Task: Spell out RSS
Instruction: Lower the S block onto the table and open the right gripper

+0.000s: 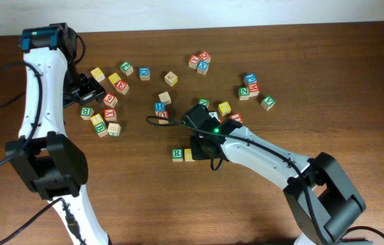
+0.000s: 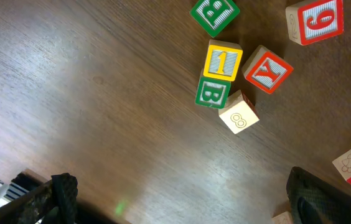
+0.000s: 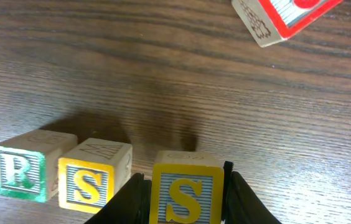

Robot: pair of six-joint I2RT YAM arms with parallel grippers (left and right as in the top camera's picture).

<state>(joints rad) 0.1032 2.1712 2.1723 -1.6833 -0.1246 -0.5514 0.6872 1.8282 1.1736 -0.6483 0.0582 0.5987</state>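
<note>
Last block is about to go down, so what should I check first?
1. Grip: right gripper shut on second S cube: ok.
2. Letter: its S upright like the others: ok.
3. Row: R cube and first S cube side by side: ok.
4. Line-up: held cube right of first S cube: ok.
5. Contact: held cube touching table: cannot tell.
6. Other arm: left gripper open, away from the row: ok.
</note>
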